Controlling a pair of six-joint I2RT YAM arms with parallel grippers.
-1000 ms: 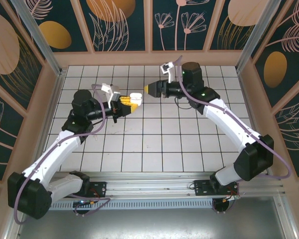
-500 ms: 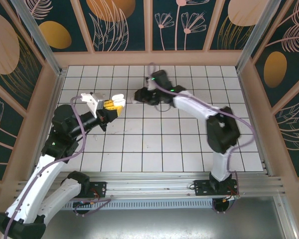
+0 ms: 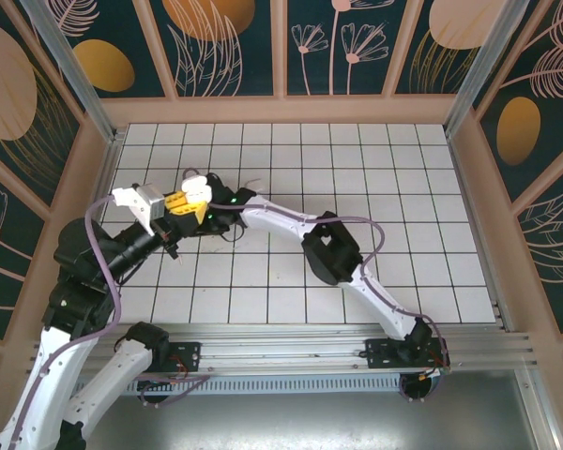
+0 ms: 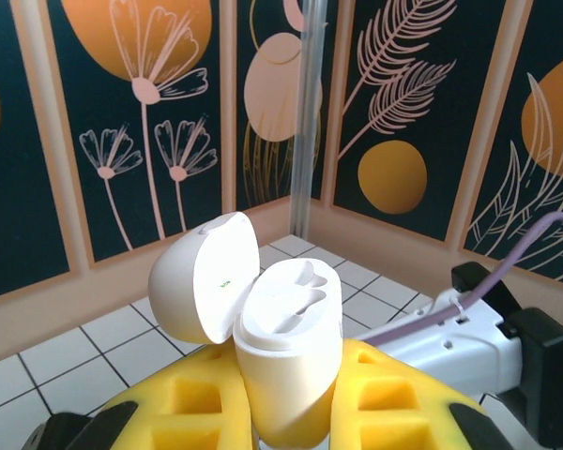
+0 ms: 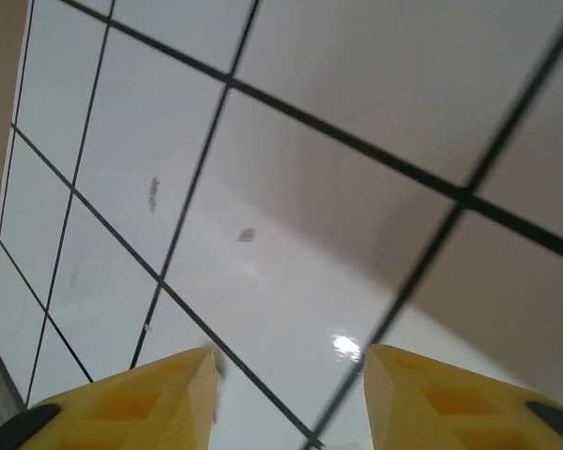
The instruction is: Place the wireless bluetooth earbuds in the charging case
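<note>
The charging case [image 4: 291,347] is a white glossy pebble with its hinged lid [image 4: 206,277] swung open to the left. My left gripper [image 4: 286,375] is shut on its body, holding it upright between yellow fingers. Two earbud-shaped forms [image 4: 300,291] show in the case's top; I cannot tell whether they are the earbuds or bare wells. From above, the case [image 3: 195,186] sits in the left gripper [image 3: 192,195] over the left-centre tiles. My right gripper [image 5: 291,361] is open and low over a white tile, nothing between its fingers. It reaches under the left one [image 3: 218,208].
The white tiled floor [image 3: 375,187] spreads to the right and back. Wooden walls [image 3: 281,111] with floral panels ring the floor. The right arm's elbow [image 3: 333,251] crosses the middle. A metal rail [image 3: 291,342] runs along the near edge.
The left arm pulled the case leftward and raised it. The right arm swung across from centre-right to the left, dropping its gripper close to the floor beside the left gripper.
</note>
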